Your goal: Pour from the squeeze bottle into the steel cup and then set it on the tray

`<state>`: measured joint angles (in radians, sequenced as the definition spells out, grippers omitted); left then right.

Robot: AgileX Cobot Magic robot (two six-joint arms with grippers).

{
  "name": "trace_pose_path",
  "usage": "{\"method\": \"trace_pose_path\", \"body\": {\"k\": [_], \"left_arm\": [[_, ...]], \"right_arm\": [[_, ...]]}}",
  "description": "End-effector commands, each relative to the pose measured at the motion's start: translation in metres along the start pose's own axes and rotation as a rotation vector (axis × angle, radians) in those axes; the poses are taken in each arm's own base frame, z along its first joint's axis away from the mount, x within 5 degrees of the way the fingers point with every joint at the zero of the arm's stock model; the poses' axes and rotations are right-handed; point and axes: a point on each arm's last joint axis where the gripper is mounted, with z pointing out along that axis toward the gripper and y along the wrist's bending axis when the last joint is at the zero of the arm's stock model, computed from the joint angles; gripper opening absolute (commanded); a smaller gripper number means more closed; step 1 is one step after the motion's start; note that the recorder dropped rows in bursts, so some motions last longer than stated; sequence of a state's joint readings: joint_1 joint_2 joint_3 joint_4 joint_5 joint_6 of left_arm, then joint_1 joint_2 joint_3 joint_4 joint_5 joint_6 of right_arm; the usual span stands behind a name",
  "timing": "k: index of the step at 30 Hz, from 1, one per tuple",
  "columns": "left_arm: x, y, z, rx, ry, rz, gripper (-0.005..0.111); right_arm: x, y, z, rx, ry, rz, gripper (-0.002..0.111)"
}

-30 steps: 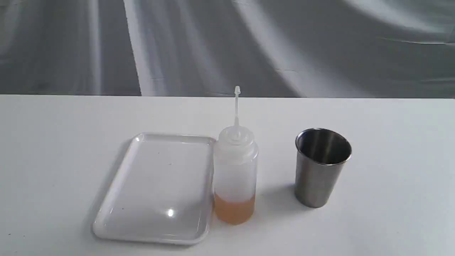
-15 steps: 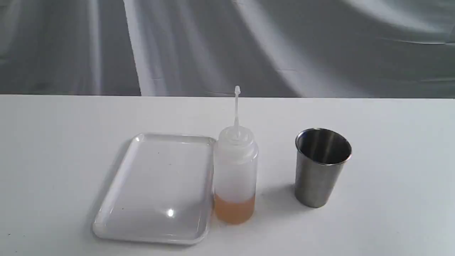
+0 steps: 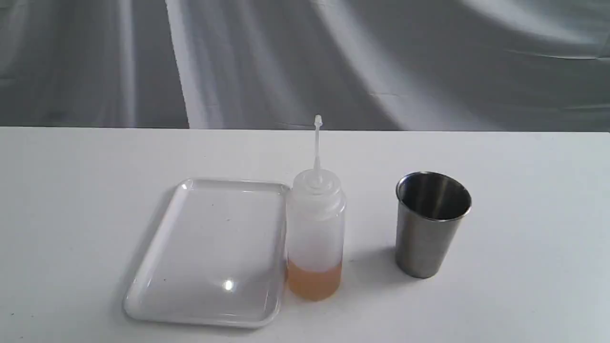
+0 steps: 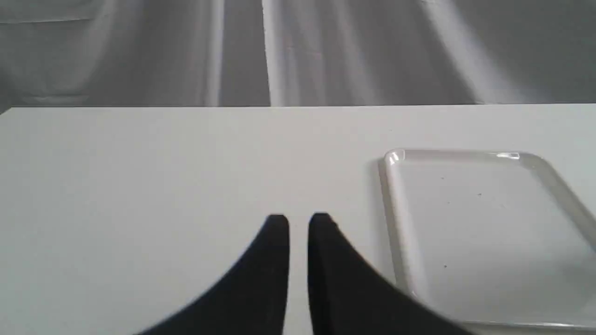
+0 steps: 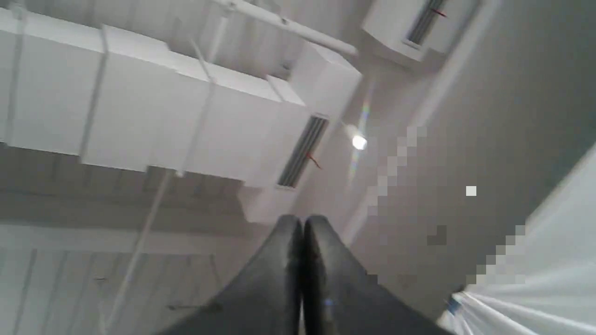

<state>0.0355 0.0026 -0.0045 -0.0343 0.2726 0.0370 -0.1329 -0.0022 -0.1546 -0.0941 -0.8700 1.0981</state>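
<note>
Bottle: the squeeze bottle is standing upright on the table, nozzle pointing straight up, amber liquid sitting only in the bottom part.
Neighbours: it's sitting between the tray and the steel cup. It's right up against the tray's edge (touching or a hair off, I honestly can't tell from this angle), and the cup is standing apart on the other side, mouth up.
Left gripper: the left gripper is hovering low over bare table, tips nearly together with just a thin slit showing, and it's gripping nothing.
Left cam: the tray is lying just beside the tips, but the bottle isn't showing there at all.
Right gripper: the right gripper is pointing up at the ceiling ducting, tips pressed together, carrying nothing.
Exterior cam: neither arm is showing in it.
What the grab is hinging on: I'm reckoning the bottle is waiting on the far side of the tray from the left gripper. Its long axis is running vertical, so I'm thinking level approach from the side onto the body, tips opening a lot wider first.
Nearer arm: I'm leaning left, since it's down at table level and facing the scene.
Progress: nothing's looking poured, so the whole job is waiting.
</note>
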Motion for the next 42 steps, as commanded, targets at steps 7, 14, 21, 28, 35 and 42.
{"method": "trace_pose_path", "body": {"k": [7, 14, 21, 28, 35, 42], "left_arm": [[0.001, 0.0, 0.0, 0.005, -0.005, -0.003, 0.008], [0.001, 0.0, 0.0, 0.005, -0.005, -0.001, 0.008], [0.001, 0.0, 0.0, 0.005, -0.005, -0.001, 0.008], [0.001, 0.0, 0.0, 0.005, -0.005, -0.001, 0.008], [0.001, 0.0, 0.0, 0.005, -0.005, -0.001, 0.008], [0.001, 0.0, 0.0, 0.005, -0.005, -0.001, 0.008]], "right_arm": [[-0.044, 0.09, 0.061, -0.068, 0.111, -0.43, 0.0], [-0.086, 0.142, 0.093, -0.015, 0.061, -0.765, 0.0], [-0.11, 0.159, 0.143, 0.073, 0.006, -0.791, 0.0], [-0.11, 0.15, 0.184, 0.097, 0.023, -0.789, 0.0], [-0.102, 0.114, 0.201, 0.298, 0.089, -0.776, 0.0], [-0.092, 0.083, 0.197, 0.532, 0.266, -0.747, 0.0]]}}
